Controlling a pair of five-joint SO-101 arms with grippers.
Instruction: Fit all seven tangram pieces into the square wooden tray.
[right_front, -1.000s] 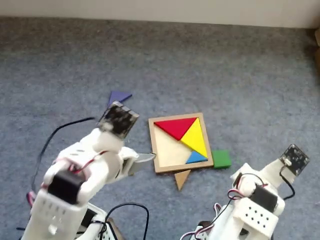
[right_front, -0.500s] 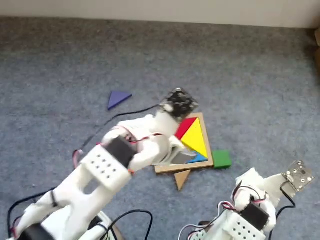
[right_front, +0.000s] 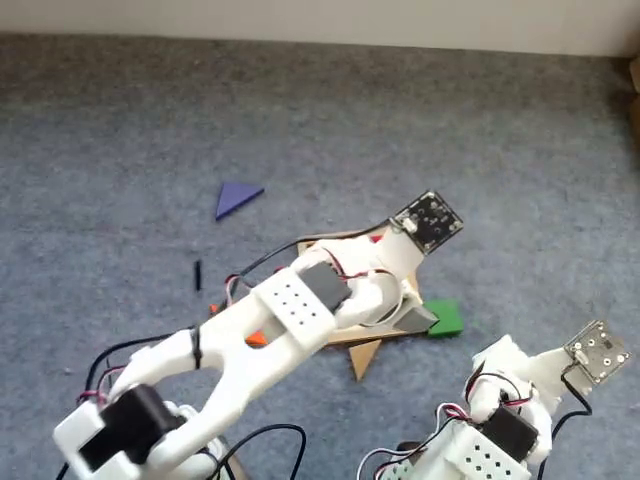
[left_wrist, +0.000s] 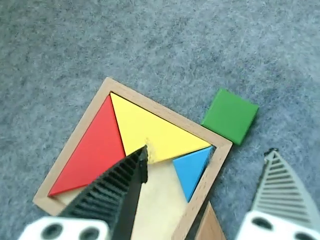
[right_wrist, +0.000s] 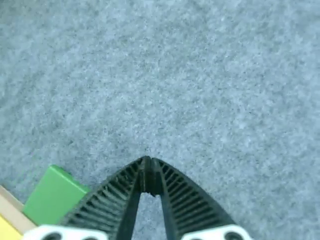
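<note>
The square wooden tray (left_wrist: 170, 111) holds a red triangle (left_wrist: 92, 155), a yellow triangle (left_wrist: 150, 132) and a small blue triangle (left_wrist: 192, 167). My left gripper (left_wrist: 207, 152) hangs open over the tray corner beside the green square (left_wrist: 230, 116), with nothing between its fingers. From above, the left arm lies across the tray (right_front: 345, 338), and its gripper (right_front: 412, 312) is next to the green square (right_front: 444, 318). A tan triangle (right_front: 364, 356) lies just outside the tray's near edge. A purple triangle (right_front: 237, 197) lies far off on the carpet. My right gripper (right_wrist: 147, 162) is shut and empty above bare carpet.
Grey carpet covers the whole floor. The right arm (right_front: 510, 395) sits low at the near right, with the green square (right_wrist: 52, 195) off to one side of its fingers. A short dark strip (right_front: 197, 273) lies on the carpet left of the tray. A pale wall runs along the far edge.
The left arm has swung from the tray's left side across the tray to its corner by the green square. The right arm drew back slightly, then held still.
</note>
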